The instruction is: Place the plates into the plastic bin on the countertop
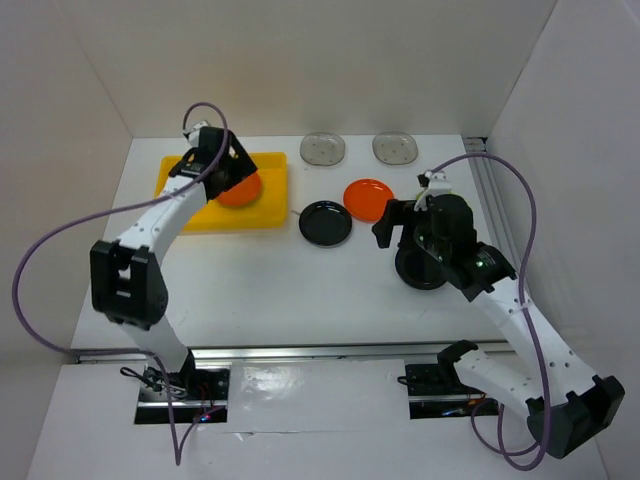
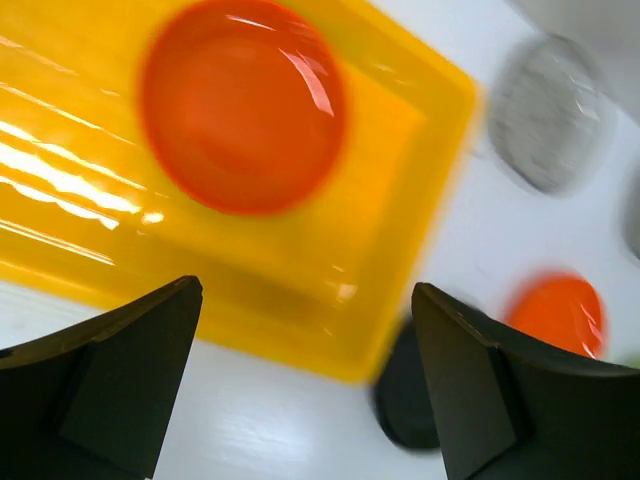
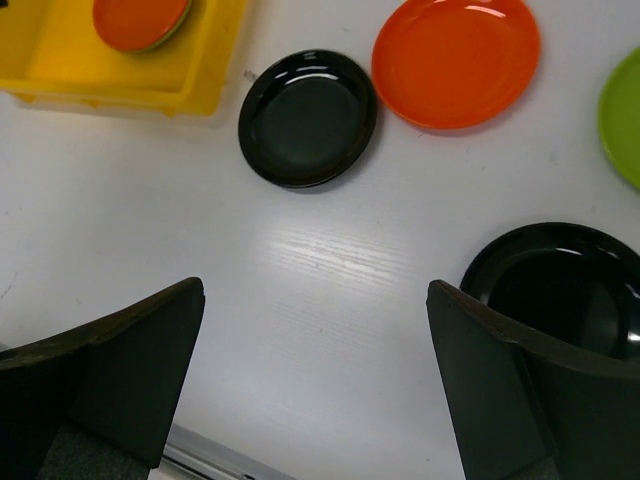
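The left gripper (image 2: 305, 290) hung over the plastic bin (image 1: 225, 218) with its fingers spread and nothing between them. One orange plate (image 2: 243, 105) lay inside the bin, towards its 3 o'clock end in the top view. A green rim seemed to show beneath it in the right wrist view. The bin's long axis ran from 9 to 3 o'clock there.

The right gripper (image 3: 315, 288) was also spread wide and empty, well above the desk (image 1: 300, 290). In its own view a black plate (image 3: 560, 290) lay just beside it at about 3 o'clock, partly behind the right-hand finger. A second black plate (image 3: 308, 118) lay at 12 o'clock and another orange plate (image 3: 455, 60) at 1 o'clock. A lime green plate (image 3: 625, 115) was cut off by the frame edge at 2 o'clock. Two grey plates (image 1: 322, 148) (image 1: 395, 148) sat along the far edge.

The right arm was plainly the nearer to the loose black and orange plates. Its likeliest next pick was the black plate beside it, which would call for a sideways shift towards 3 o'clock. The bin lay well away at 10 o'clock.
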Robot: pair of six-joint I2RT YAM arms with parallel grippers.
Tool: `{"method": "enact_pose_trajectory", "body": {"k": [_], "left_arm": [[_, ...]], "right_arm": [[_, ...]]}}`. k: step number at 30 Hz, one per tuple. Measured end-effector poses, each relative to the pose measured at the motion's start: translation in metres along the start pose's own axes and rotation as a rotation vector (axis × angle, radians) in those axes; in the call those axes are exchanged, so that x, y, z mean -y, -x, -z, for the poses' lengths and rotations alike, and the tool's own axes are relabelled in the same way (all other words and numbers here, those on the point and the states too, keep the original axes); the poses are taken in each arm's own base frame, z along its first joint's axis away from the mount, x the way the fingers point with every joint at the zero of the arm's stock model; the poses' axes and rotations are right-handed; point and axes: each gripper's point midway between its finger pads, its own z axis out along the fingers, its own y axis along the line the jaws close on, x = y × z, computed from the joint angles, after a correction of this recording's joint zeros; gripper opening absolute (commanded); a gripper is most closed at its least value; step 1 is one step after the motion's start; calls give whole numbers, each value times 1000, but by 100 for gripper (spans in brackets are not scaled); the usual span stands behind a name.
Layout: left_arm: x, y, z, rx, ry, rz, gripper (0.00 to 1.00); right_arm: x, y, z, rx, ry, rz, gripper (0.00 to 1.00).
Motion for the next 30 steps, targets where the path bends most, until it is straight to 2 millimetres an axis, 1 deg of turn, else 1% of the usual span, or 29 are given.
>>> {"method": "enact_pose_trajectory", "body": {"k": [1, 2, 3, 4, 5, 6, 7, 8, 9, 12, 14, 16, 18, 19, 20, 22, 23, 24, 25, 26, 28, 30], "left_arm": [[17, -9, 23, 8, -61, -19, 100], [34, -23, 47, 10, -131, -41, 100], [52, -42, 71, 5, -209, -59, 100], [69, -66, 94, -16, -297, -88, 100], [86, -95, 115, -43, -399, -120, 100], [99, -128, 134, -83, -487, -148, 100], [107, -165, 150, -146, -564, -187, 100], [112, -196, 159, -196, -619, -220, 100], [114, -230, 164, -260, -656, -251, 100], [119, -307, 154, -394, -693, -334, 100], [131, -348, 145, -460, -712, -364, 100], [149, -381, 134, -509, -730, -386, 100], [170, -405, 126, -546, -755, -383, 100], [181, -413, 121, -560, -769, -377, 98], [194, -414, 120, -558, -791, -369, 98], [216, -415, 115, -551, -810, -362, 94], [230, -415, 113, -544, -826, -356, 86], [243, -415, 111, -539, -840, -349, 82], [253, -415, 108, -532, -852, -345, 75], [260, -415, 103, -530, -853, -344, 64], [266, -418, 95, -534, -849, -341, 59], [259, -424, 84, -549, -817, -349, 59]], "right_arm": [[2, 6, 4, 17, -20, -5, 99], [4, 14, 10, 40, -41, -12, 99], [6, 25, 17, 72, -65, -21, 99], [8, 35, 24, 104, -88, -30, 99], [11, 47, 34, 142, -114, -45, 99], [16, 56, 44, 181, -149, -65, 99], [17, 66, 56, 223, -160, -80, 99], [21, 74, 70, 264, -188, -101, 99], [25, 82, 83, 303, -209, -120, 99], [36, 97, 116, 387, -274, -165, 99], [40, 106, 132, 430, -303, -187, 99], [44, 108, 141, 444, -329, -199, 99], [48, 103, 143, 432, -349, -199, 99], [50, 101, 144, 425, -356, -197, 99], [51, 98, 145, 418, -362, -195, 99], [53, 94, 148, 409, -366, -192, 99], [52, 94, 149, 411, -363, -192, 99], [52, 94, 151, 413, -359, -191, 99], [52, 94, 152, 413, -357, -189, 99], [51, 94, 153, 412, -353, -189, 99], [50, 94, 153, 410, -346, -182, 99], [49, 94, 152, 406, -344, -177, 99]]}}
